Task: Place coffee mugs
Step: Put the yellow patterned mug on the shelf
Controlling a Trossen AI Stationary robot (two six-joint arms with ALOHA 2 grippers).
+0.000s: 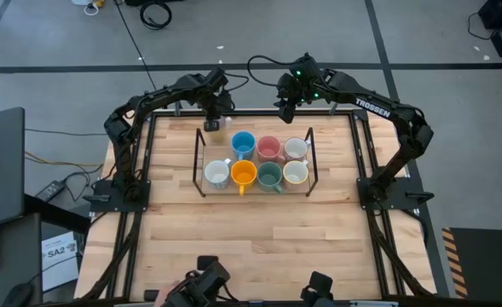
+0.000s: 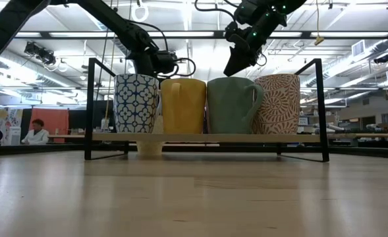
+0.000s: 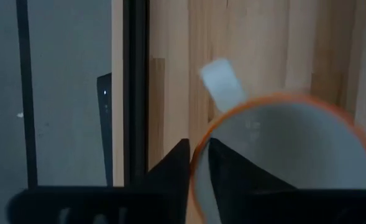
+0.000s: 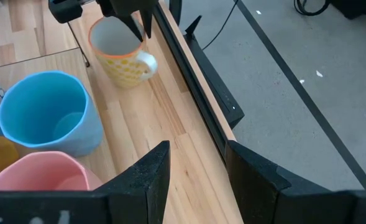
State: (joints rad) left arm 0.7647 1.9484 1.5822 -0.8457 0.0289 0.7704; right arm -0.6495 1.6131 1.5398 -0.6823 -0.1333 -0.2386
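One wrist view: left gripper [image 3: 198, 163] astride mug rim [image 3: 282, 102].

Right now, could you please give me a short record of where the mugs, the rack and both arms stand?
rack: black wire-frame rack with wooden shelf, mid-table
rack contents: seven mugs; far row holds blue ceramic mug, pink ceramic mug, one pale mug; near row holds patterned white mug, orange ceramic mug, green ceramic mug, cream mug
mug outside rack: yellow-dotted white mug with orange rim, on table at far edge
left gripper: jaws astride that mug's rim
right gripper: jaws open, empty, above the rack's far side
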